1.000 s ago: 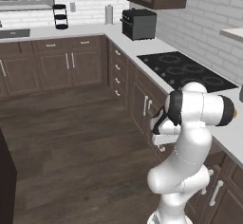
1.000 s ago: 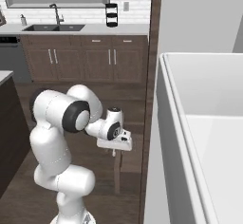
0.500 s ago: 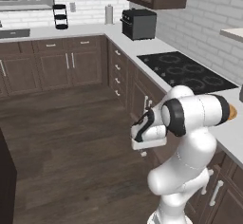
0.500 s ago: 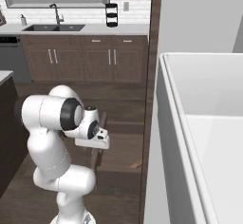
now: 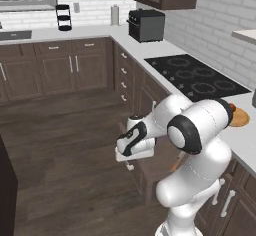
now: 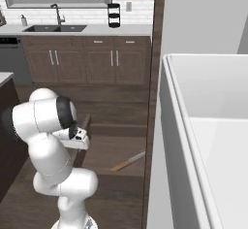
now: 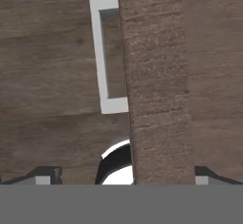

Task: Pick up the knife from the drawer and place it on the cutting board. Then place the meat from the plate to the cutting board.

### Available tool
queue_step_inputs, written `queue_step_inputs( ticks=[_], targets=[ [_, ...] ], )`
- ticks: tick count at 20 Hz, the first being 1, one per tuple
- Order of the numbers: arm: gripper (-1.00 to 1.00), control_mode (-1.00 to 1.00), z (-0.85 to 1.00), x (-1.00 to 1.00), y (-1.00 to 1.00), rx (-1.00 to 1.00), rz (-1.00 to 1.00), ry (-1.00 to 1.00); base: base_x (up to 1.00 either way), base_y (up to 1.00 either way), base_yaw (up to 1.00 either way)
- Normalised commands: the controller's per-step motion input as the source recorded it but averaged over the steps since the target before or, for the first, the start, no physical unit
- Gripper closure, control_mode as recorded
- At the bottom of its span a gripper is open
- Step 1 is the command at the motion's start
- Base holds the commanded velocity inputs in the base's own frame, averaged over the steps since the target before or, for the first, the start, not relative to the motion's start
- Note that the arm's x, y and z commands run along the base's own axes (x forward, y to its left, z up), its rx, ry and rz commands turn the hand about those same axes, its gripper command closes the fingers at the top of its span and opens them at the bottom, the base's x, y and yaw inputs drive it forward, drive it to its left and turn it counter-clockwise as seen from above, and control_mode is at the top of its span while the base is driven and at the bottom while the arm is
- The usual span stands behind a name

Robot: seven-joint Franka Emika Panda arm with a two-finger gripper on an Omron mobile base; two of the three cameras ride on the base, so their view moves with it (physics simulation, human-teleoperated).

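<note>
We see the drawer (image 6: 114, 148) pulled out, with the knife (image 6: 128, 161) lying on its bottom, orange handle toward us. Our claw (image 7: 123, 178) hangs above the drawer's front edge, jaws spread wide and holding nothing. The plate (image 5: 239, 117) sits on the worktop (image 5: 240, 145) beside the stove (image 5: 197, 73).

drawer (image 6: 123, 150): matt dark wood | handle (image 7: 105, 52): smooth pale metal | plate (image 5: 239, 116): tan wood-like

Knife (image 6: 128, 161) lying in the pulled-out drawer (image 6: 116, 150), plate (image 5: 239, 117) on the counter (image 5: 239, 140) right of the stove (image 5: 197, 75)
</note>
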Motion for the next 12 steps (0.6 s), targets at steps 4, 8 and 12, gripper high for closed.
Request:
queue_step_inputs(
  ticks=[4, 8, 12],
  targets=[
    [-1.00, -1.00, 0.34, 0.00, 1.00, 0.00, 0.00, 0.00, 0.00, 0.00, 0.00],
    [-1.00, -1.00, 0.43, 0.00, 1.00, 0.00, 0.00, -0.01, 0.00, 0.00, 0.00],
    [-1.00, -1.00, -0.01, 0.02, 0.05, 0.03, 0.00, 0.01, 0.00, 0.00, 0.00]
  ],
)
